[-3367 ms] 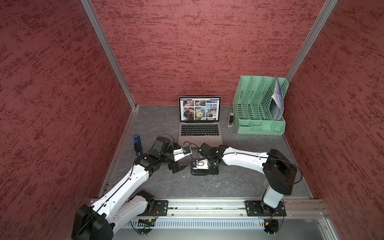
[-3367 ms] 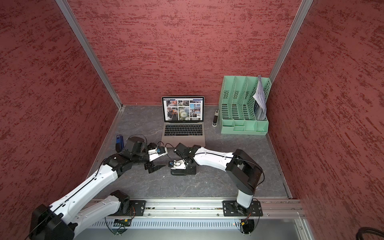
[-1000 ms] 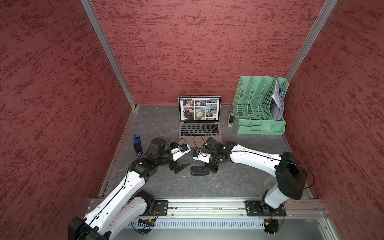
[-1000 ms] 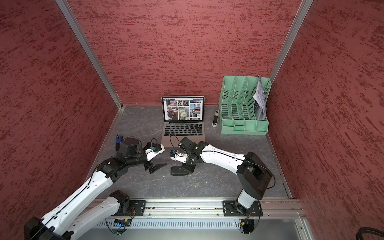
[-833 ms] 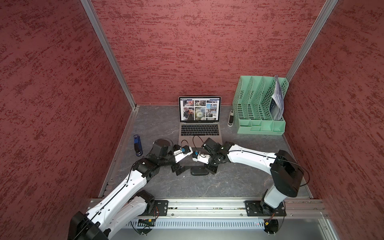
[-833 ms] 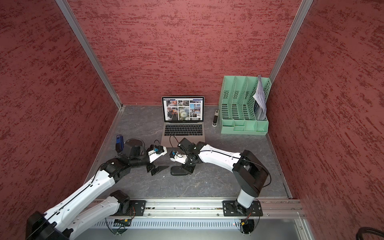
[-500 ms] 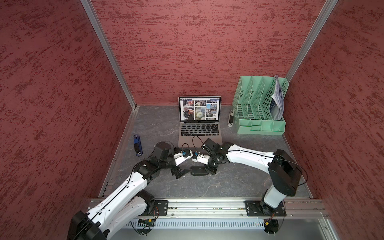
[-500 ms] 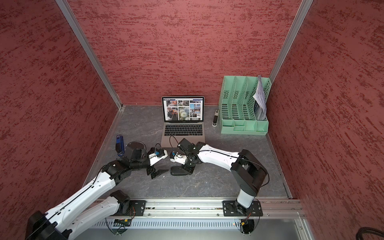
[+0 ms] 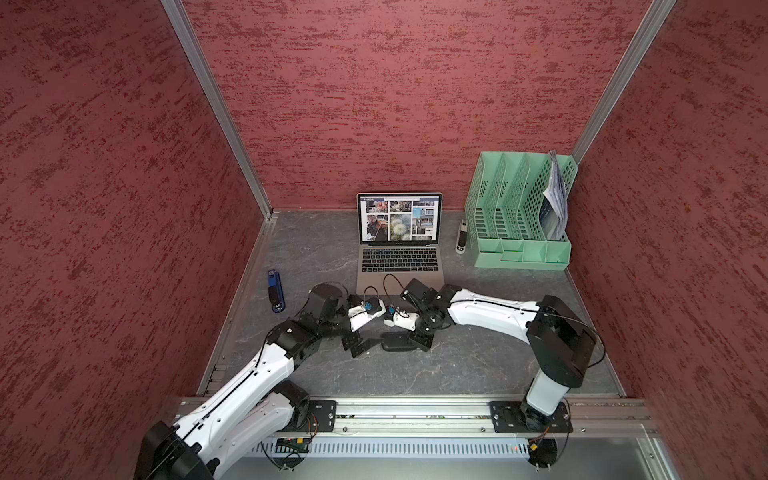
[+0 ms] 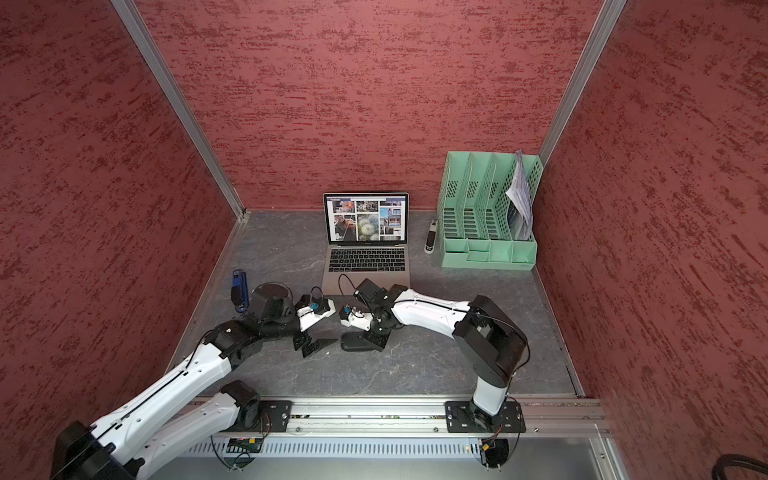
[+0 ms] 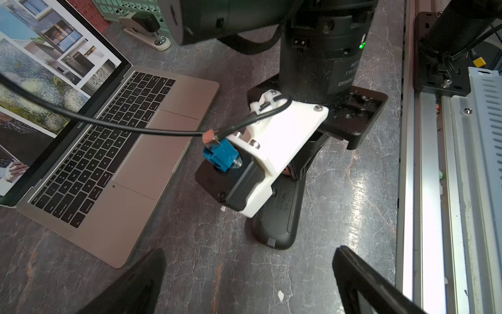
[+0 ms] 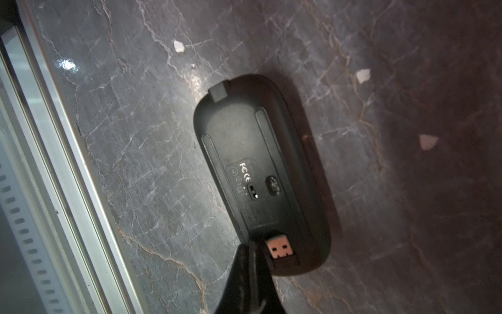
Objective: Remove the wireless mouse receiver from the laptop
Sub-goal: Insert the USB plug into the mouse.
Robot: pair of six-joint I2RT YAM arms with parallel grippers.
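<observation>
Red walls [image 9: 374, 104] box in a grey stone-look bench [image 12: 135, 136], and I am working near the middle of it, toward the front edge.

My right gripper [image 12: 251, 261] has its jaws pressed together, with nothing between them that I can see. Its tips point down at the mouse [image 12: 260, 163], which lies belly-up. The receiver [image 12: 282, 251] lies just beside those tips, on the underside of the mouse at one end, with its metal plug bare and facing up. I cannot tell whether the tips touch it.

My left gripper [image 11: 250, 271] is spread wide and empty. It hovers over the bench just off the other end of the mouse.

Further out, the laptop [image 9: 399, 266] stands open toward the back edge, well apart from the receiver. No plug sticks out of the sides that my left wrist camera shows. A blue stick [image 9: 275, 291] lies by the left edge. A green rack [image 9: 519, 216] fills the back right corner, with a stapler [image 9: 460, 237] beside it.

As I judge it, the main job is done: the receiver is out of the laptop and resting on the mouse. What is left looks small. I may need to nudge the receiver so it sits securely, then lift both arms clear without knocking it off.
</observation>
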